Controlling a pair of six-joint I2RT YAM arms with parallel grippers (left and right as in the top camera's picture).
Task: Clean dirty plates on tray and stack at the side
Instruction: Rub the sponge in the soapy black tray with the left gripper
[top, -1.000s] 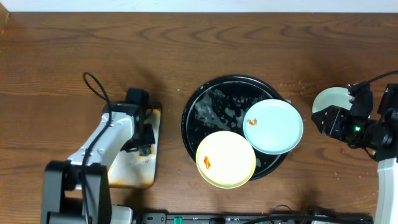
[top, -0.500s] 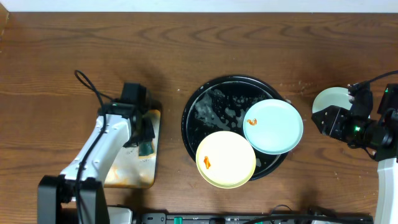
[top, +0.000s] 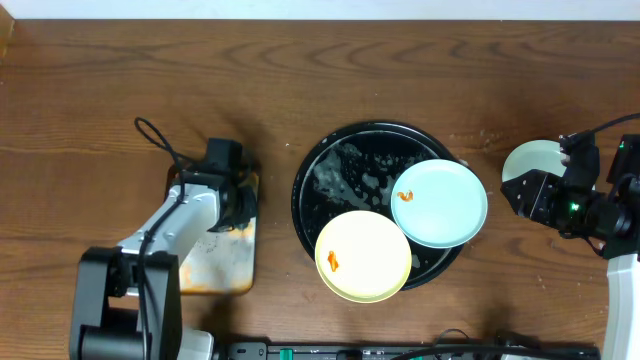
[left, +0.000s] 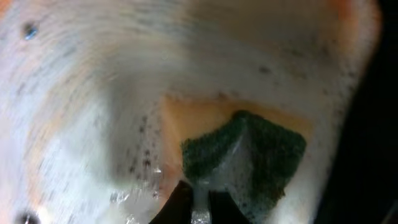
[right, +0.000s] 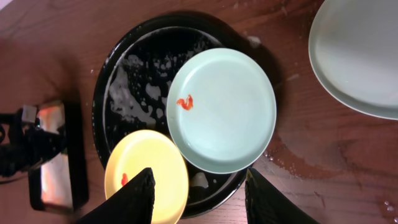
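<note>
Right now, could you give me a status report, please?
Right gripper open, empty. Left gripper at sponge, grip unclear. Yellow plate, blue-green plate smeared on tray; third plate aside. Nothing blocking.

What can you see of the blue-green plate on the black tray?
The blue-green plate is round, smooth and shallow, with a small orange smear left of its middle. It lies face up on the right of the black tray, overhanging the rim, its edge meeting the yellow plate. Nothing rests on it.
</note>
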